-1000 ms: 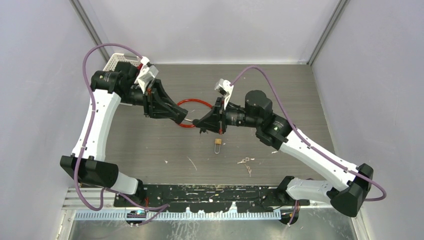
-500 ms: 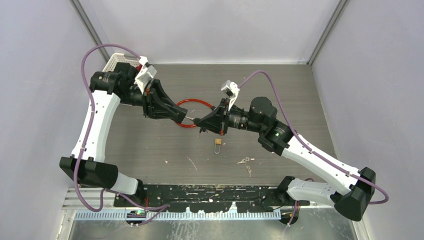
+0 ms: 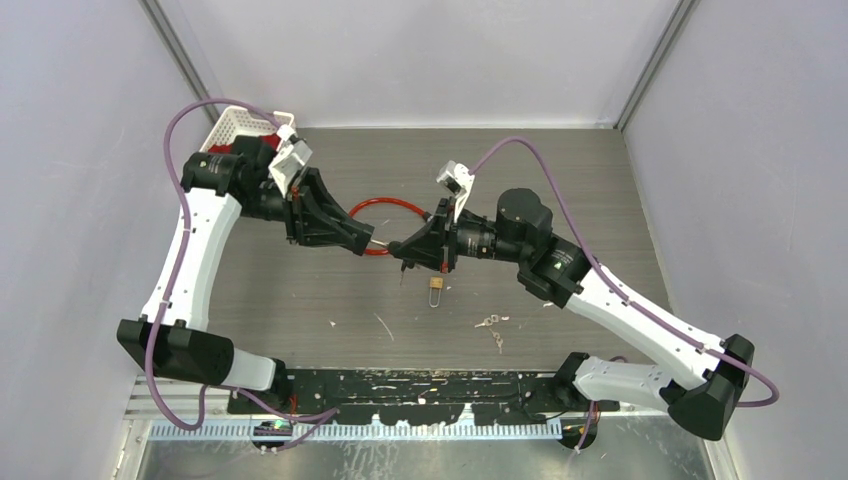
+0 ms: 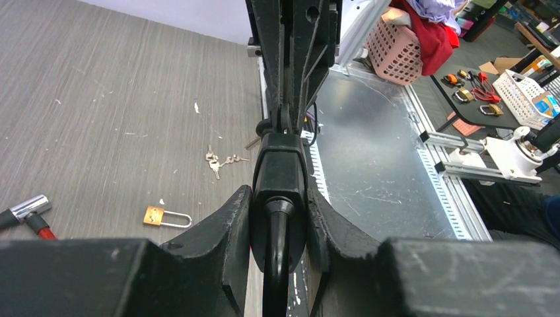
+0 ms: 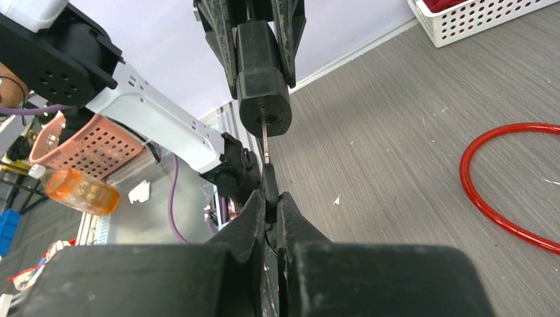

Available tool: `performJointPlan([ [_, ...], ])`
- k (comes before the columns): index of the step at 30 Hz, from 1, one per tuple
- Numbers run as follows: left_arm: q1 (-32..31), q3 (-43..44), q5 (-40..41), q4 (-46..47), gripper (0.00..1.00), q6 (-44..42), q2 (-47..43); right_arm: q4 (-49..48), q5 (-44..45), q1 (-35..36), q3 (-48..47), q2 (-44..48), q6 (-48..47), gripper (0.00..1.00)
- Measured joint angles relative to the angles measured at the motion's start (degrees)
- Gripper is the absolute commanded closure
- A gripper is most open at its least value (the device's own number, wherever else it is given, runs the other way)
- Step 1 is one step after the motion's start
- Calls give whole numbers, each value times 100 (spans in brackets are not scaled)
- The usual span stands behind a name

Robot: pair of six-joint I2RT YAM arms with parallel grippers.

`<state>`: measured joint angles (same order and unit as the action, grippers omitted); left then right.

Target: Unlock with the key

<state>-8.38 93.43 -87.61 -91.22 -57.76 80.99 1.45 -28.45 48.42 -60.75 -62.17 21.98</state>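
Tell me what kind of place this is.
Probably a robotics lab test cell: two arms bolted to a wood-grain table boxed in by plain grey panels. Beyond it is a bench with spare padlocks, and there are baskets of odds and ends.

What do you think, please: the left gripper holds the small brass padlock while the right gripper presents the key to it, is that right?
Not quite. The left gripper holds the black lock body; the small brass padlock lies loose on the table, as the left wrist view shows. The right gripper does present the key to the held lock.
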Motion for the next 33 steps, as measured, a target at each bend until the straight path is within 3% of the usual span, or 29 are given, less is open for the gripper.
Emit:
performJointPlan([
  [10,-13,7,26,0,100,57,-7,393,52,28,-203,-44,-223,99],
  [33,-24,240,164,0,100,188,-17,-479,271,37,483,262,66,99],
])
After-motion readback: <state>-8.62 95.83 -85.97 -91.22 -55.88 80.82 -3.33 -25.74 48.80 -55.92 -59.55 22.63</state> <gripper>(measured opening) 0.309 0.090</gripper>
